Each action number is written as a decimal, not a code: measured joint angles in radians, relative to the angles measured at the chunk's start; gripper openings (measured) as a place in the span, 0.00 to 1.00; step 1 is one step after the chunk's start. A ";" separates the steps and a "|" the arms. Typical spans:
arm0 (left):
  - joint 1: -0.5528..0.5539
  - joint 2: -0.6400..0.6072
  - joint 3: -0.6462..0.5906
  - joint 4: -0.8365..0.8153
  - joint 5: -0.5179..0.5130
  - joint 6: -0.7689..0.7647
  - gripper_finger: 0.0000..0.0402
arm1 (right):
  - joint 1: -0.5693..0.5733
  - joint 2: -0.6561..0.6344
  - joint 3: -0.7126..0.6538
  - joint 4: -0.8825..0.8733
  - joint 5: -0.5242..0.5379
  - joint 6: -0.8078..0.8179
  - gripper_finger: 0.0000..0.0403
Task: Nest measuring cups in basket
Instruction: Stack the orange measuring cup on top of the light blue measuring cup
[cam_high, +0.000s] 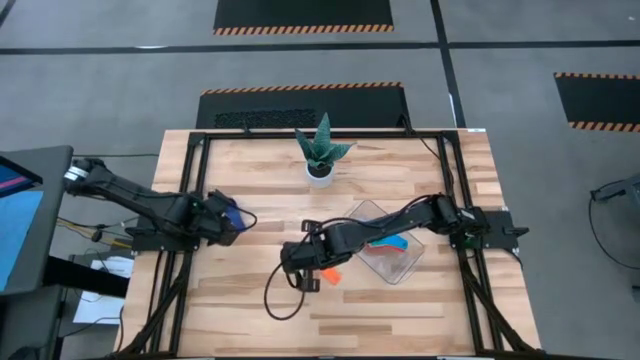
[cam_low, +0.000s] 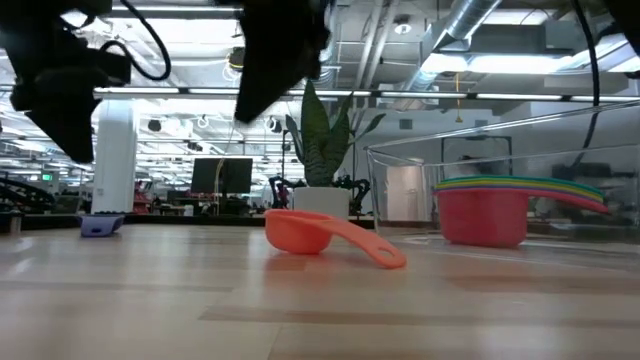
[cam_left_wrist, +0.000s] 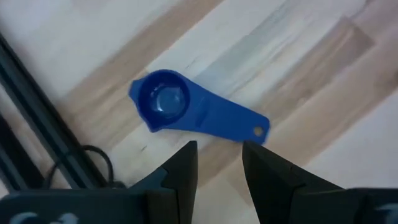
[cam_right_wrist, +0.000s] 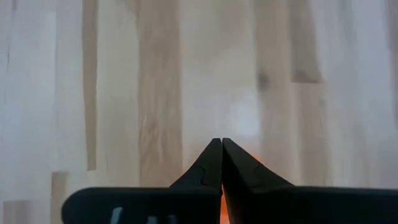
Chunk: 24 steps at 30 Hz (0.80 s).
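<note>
Right pincer (cam_right_wrist: 221, 144) closed above orange cup (cam_low: 305, 231) (untouched); left pincer (cam_left_wrist: 219, 149) open.

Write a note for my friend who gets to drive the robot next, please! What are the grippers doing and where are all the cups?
Left gripper: open, hovering over the blue cup, which lies alone on the wood at the table's left side.
Right gripper: shut, empty as far as the pictures show, just above the orange cup lying on the table in front of the basket.
Done: a nested stack of cups, red cup at the bottom, sits inside the basket.
Left: the orange and blue cups still need to join the stack.
The plant pot at the back is not part of the job.
</note>
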 joint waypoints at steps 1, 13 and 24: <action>0.005 -0.002 -0.010 0.005 -0.008 0.003 0.29 | 0.000 0.009 -0.003 -0.009 -0.018 -0.030 0.06; 0.112 0.074 -0.022 0.030 -0.003 0.421 0.29 | 0.004 0.130 -0.004 -0.016 -0.200 -0.051 0.30; 0.154 0.136 -0.023 0.046 -0.031 0.483 0.29 | -0.005 0.134 0.055 -0.115 -0.083 -0.020 0.37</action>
